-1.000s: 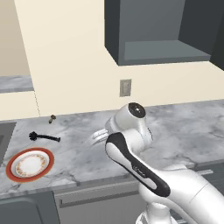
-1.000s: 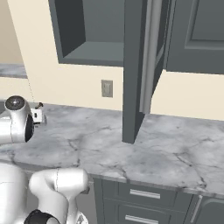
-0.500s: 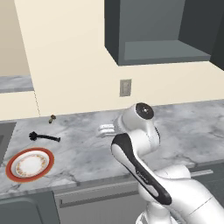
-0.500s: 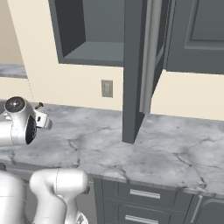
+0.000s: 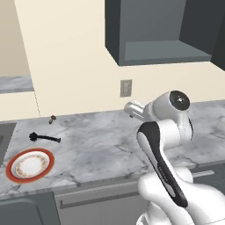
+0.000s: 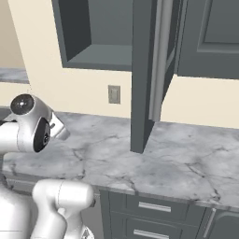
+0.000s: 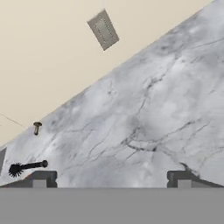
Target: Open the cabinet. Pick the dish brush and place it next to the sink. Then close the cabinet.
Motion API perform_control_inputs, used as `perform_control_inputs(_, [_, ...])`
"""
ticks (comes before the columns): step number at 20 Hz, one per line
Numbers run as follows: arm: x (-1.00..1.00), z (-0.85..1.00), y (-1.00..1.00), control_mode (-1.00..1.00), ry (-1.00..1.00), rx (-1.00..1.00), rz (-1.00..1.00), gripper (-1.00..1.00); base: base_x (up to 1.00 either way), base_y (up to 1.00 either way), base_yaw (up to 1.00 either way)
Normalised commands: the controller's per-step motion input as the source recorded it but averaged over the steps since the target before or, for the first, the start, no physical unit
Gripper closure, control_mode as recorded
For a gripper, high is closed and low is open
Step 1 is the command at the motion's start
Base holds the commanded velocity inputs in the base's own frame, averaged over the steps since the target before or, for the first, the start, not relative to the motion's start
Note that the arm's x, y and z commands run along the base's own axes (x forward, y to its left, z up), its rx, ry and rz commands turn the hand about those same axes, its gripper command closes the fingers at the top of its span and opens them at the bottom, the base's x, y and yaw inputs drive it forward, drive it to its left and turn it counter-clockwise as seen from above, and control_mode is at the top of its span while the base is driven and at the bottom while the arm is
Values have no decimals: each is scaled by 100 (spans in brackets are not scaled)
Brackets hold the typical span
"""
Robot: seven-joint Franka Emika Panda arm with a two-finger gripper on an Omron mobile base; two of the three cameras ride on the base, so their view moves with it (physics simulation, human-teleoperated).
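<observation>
Cabinet (image 6: 140,74): door stands open, swung out edge-on over the marble counter (image 5: 101,145), with the interior shelf exposed and bare as far as the base views show

Dish brush (image 5: 44,138): lies flat on the counter, bushy head toward the sink (image 5: 5,136), handle pointing away from it. It sits just beside the sink's edge and just behind the red-rimmed plate (image 5: 30,164), apart from both. A small brownish knob-shaped object (image 5: 52,118) stands near the wall behind it

Gripper (image 7: 109,177): jaws wide apart and empty, nothing between the fingertips. In the hand view it looks along the counter toward the wall outlet (image 7: 103,29), with the brush (image 7: 27,166) off to the lower left, well clear of the fingers. In the left base view the hand (image 5: 134,109) hangs above the counter near the outlet, well apart from the brush

Judgement on step: opening and placing appear done, since the brush rests by the sink and the hand is free. The step in hand is the closing of the cabinet

Next move calls for raising the arm toward the open door to the right, getting the fingers behind its outer face or free edge, and pushing it round to shut. Risk: the door stands edge-on to the arm, so a glancing contact may slip off
</observation>
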Motion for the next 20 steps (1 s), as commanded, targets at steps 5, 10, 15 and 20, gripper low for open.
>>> perform_control_inputs(5, [-42,34,-97,-100,3,33,-43,-100,0,0,0])
perform_control_inputs(10, [-43,1,-97,-100,0,32,-40,-100,0,0,0])
perform_control_inputs(15, [-29,5,-86,-100,-8,26,-41,-100,0,0,0])
perform_control_inputs(20, [0,-9,-87,-100,-7,25,-32,-100,0,0,0])
